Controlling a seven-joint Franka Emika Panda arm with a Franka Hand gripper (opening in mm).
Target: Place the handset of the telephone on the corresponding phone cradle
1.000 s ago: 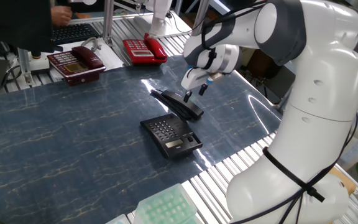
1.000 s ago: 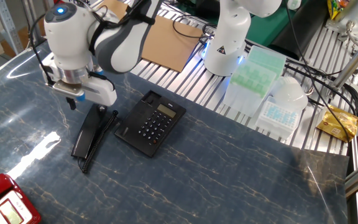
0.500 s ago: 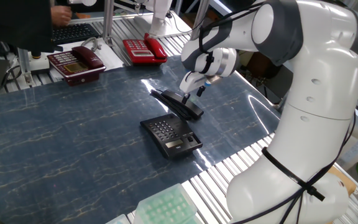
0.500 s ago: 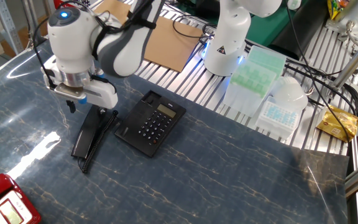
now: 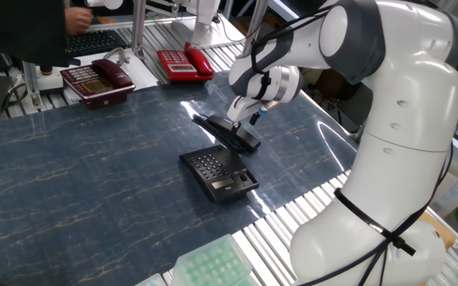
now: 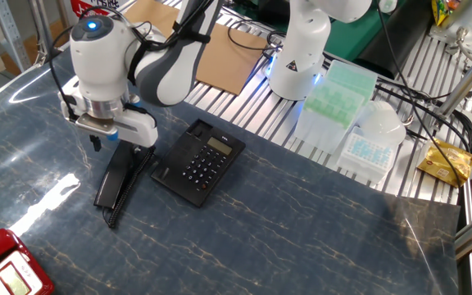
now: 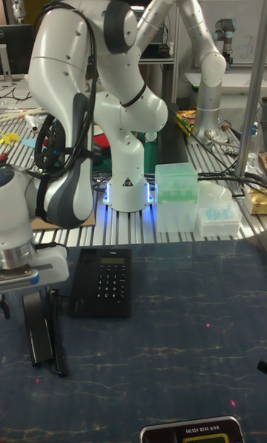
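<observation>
The black handset (image 5: 226,133) lies flat on the blue marbled table, just off the black telephone (image 5: 219,175), whose phone cradle (image 5: 237,163) is the bare strip on the side facing it. From the other side, the handset (image 6: 116,177) sits left of the telephone (image 6: 200,161), its cord (image 6: 131,190) running between them, and the cradle (image 6: 174,151) holds nothing. My gripper (image 6: 111,144) hangs open low over the handset's far end, one finger on each side. The tall view shows the same: gripper (image 7: 27,300), handset (image 7: 37,333), telephone (image 7: 103,291).
A dark red phone (image 5: 98,79) and a bright red phone (image 5: 185,63) stand at the table's far edge. A red phone (image 6: 5,269) shows at one corner. Green tip boxes (image 6: 335,93) and the arm's base (image 6: 297,57) stand behind the telephone.
My gripper has shifted a little sideways and lower, closing in on the handset's end. The handset and the telephone have not moved.
</observation>
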